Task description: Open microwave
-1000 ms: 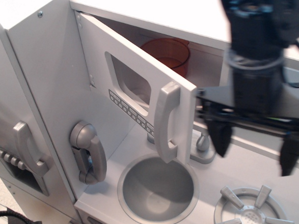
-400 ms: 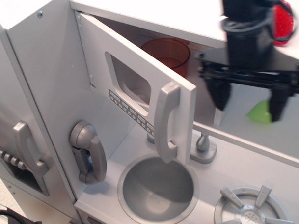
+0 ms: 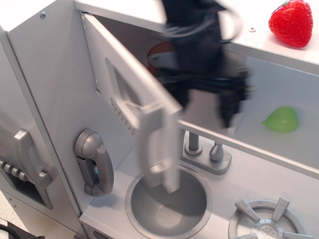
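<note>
The microwave's flat grey door [image 3: 117, 66] stands swung far out to the left on its left hinge, motion-blurred. Its long vertical bar handle [image 3: 158, 147] hangs over the sink. The window and button strip are seen at a steep slant. My gripper [image 3: 203, 99] is a dark blur in front of the microwave opening, just right of the door's free edge. Its fingers look spread apart, with one fingertip [image 3: 228, 111] pointing down. I cannot tell if it touches the door. A sliver of an orange cup [image 3: 155, 50] shows inside; the rest of the cavity is hidden by the arm.
A red strawberry [image 3: 291, 20] lies on the top shelf. A green object [image 3: 281, 119] sits against the back wall. A grey telephone handset [image 3: 95, 163] hangs on the left wall. Below are the round sink [image 3: 167, 203], faucet taps [image 3: 205, 149] and a burner [image 3: 268, 223].
My gripper has moved left, from over the burner to in front of the microwave opening. The door has swung further open to the left.
</note>
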Action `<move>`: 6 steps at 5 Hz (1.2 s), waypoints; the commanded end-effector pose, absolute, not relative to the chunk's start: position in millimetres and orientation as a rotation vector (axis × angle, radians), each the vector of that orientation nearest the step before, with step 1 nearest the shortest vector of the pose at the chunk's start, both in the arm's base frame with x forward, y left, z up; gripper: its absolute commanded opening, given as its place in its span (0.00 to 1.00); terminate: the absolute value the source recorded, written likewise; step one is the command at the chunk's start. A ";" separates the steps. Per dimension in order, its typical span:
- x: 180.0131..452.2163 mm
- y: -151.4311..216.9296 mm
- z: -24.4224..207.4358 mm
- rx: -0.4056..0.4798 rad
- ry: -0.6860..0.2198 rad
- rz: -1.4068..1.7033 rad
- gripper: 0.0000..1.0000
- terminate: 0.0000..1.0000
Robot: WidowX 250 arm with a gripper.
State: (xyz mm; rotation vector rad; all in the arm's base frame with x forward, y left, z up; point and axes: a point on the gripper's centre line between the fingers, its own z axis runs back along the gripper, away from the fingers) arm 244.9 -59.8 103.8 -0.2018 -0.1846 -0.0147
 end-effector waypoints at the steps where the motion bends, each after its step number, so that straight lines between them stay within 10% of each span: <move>1: 194.2 3.5 109.0 -0.159 -0.191 -0.008 1.00 0.00; 3: 154.5 50.5 113.7 -0.143 -0.166 -0.035 1.00 0.00; 6: 172.5 -13.8 160.7 -0.213 -0.162 -0.015 1.00 0.00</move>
